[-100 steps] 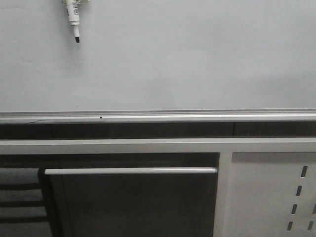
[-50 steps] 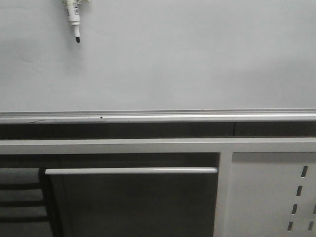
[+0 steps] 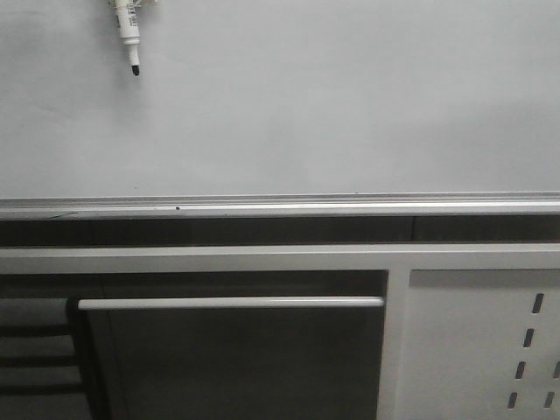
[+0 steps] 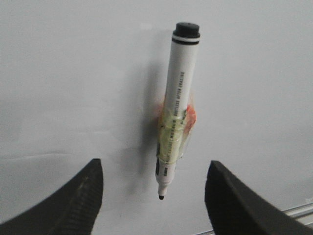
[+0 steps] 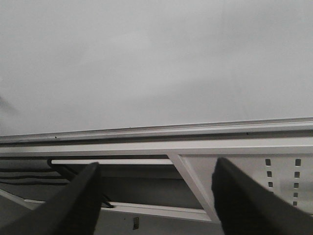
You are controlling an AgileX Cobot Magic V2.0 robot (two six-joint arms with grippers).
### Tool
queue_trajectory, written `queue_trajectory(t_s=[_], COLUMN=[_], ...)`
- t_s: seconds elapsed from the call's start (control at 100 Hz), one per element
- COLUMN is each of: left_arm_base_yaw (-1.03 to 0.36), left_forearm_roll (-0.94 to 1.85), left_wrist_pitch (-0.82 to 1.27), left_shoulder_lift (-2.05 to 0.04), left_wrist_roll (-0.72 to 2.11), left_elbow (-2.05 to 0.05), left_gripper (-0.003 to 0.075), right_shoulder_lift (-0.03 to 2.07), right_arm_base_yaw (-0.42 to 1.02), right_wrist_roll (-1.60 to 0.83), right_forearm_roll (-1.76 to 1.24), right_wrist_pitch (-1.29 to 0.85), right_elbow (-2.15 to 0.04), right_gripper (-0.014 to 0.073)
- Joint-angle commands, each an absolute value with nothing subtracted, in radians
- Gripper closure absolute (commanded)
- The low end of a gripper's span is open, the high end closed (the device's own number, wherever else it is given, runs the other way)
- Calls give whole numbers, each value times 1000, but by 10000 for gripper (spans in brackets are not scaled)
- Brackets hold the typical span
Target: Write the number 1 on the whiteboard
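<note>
The whiteboard fills the upper half of the front view, pale grey, with a silver rail along its lower edge. No number 1 shows on it. A white marker with a black tip hangs tip down at the board's top left. In the left wrist view the marker has yellowish tape and an orange patch around its middle and casts a shadow on the whiteboard. My left gripper is open, with the marker's tip ahead between the fingers, untouched. My right gripper is open and empty, facing the whiteboard.
Below the rail runs a white metal frame with a horizontal bar over a dark opening. A white slotted panel stands at the lower right. Dark cables lie at the lower left.
</note>
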State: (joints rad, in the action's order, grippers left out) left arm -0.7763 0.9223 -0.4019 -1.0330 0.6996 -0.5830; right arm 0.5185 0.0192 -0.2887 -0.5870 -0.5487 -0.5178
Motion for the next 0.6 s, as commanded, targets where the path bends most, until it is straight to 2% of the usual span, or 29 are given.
queue_trajectory(t_s=[0.0, 0.34, 0.59], left_arm_base_yaw=[-788, -788, -788], left_forearm_roll=[871, 858, 856], left_wrist_pitch=[-464, -468, -491], left_shoulder_lift=[-1058, -1152, -1188], left_wrist_roll=[700, 700, 700], left_elbow=[-645, -721, -738], left_gripper=[312, 375, 380], right_shoulder_lift=[531, 531, 531], right_arm_base_yaw=[20, 20, 20], right_wrist_roll=[-302, -302, -302], right_forearm_roll=[-608, -608, -608], right_wrist_pitch=[-489, -489, -489], right_elbow=[-554, -554, -554], right_gripper=[157, 157, 157])
